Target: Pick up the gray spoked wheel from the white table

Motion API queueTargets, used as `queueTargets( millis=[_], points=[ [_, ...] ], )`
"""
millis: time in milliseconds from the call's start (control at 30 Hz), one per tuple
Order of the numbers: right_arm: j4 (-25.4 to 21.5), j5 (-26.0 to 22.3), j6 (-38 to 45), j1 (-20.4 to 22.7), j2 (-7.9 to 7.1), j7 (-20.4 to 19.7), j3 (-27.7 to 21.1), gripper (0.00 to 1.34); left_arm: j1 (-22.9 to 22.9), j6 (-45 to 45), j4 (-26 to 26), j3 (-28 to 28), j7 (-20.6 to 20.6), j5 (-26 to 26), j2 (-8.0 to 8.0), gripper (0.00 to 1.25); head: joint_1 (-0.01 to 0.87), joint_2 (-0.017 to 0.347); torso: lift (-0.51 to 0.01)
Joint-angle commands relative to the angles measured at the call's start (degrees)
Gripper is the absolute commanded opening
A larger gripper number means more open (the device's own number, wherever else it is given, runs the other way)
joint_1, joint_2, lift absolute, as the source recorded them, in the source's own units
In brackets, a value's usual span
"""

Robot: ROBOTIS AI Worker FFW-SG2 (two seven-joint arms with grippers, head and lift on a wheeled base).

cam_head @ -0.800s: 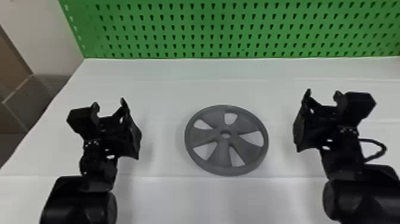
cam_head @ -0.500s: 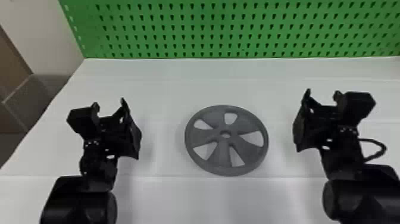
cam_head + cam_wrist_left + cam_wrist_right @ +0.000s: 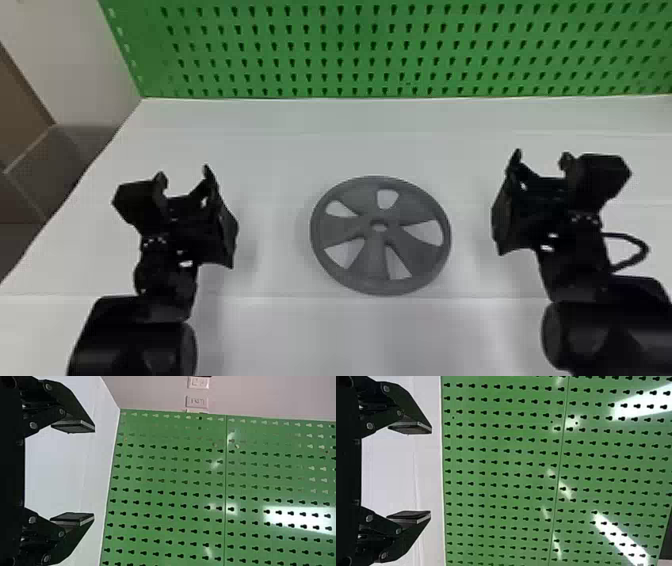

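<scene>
At our left, the left gripper [image 3: 184,172] hung with its two fingers spread and nothing between them. To its right, well apart, the wheel [image 3: 375,257] lay flat on the table [image 3: 300,340], between our two grippers and touching neither. Being round, it gave us no long axis to line up with; its rim and spokes were what we had to choose among. Farther right, the right gripper [image 3: 542,156] hung, also spread and empty, and its side stood nearer the rim than the left one's did. We judged that it needed to come inward, leftward, and down to the rim.
</scene>
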Motion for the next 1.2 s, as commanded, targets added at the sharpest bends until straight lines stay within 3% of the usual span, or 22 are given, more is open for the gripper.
queueTargets(
  millis=[0, 267, 533, 733, 800, 967, 1033, 1100, 1167],
  points=[
    [0.0, -0.2, 0.3, -0.1, -0.01, 0.0, 0.1, 0.84, 0.0, 0.0, 0.0, 0.0, 0.0, 0.0, 0.0, 0.79, 0.779, 0.075, -0.078],
    [-0.1, -0.4, 1.1, -0.5, -0.09, 0.0, 0.2, 0.84, 0.0, 0.0, 0.0, 0.0, 0.0, 0.0, 0.0, 0.79, 0.779, 0.075, -0.078],
    [-0.1, 5.8, 0.1, -1.8, 0.7, 0.0, 0.2, 0.84, 0.0, 0.0, 0.0, 0.0, 0.0, 0.2, 0.0, 0.79, 0.779, 0.075, -0.078],
    [1.4, 3.9, 1.3, -2.8, 1.05, -0.7, 0.6, 0.84, -0.1, 0.0, 0.0, -0.1, 0.0, 0.2, 0.0, 0.79, 0.779, 0.075, -0.078],
    [1.4, 1.6, 1.8, -3.0, 0.61, -0.7, 1.3, 0.84, -0.1, 0.0, 0.0, 0.0, 0.0, 0.2, 0.0, 0.79, 0.779, 0.075, -0.078],
    [0.0, 3.4, 1.8, -3.4, -1.33, -0.5, 3.4, 0.84, 0.0, 0.0, 0.0, 0.0, 0.0, 0.2, 0.0, 0.79, 0.779, 0.075, -0.078],
    [-2.0, 5.4, 4.9, -3.7, -2.2, 0.4, 4.4, 0.84, 0.0, 0.0, 0.0, 0.0, 0.0, 0.2, 0.0, 0.79, 0.779, 0.075, -0.078],
    [-4.1, 4.2, 10.8, -4.9, -3.61, 0.9, 6.2, 0.84, 0.0, -0.1, 0.0, 0.1, 0.0, 0.2, 0.0, 0.79, 0.779, 0.075, -0.078],
    [-5.5, 5.6, 14.8, -6.2, -4.05, 0.8, 7.2, 0.84, 0.0, -0.2, 0.0, 0.1, 0.0, 0.2, 0.0, 0.79, 0.779, 0.075, -0.078]
  ],
)
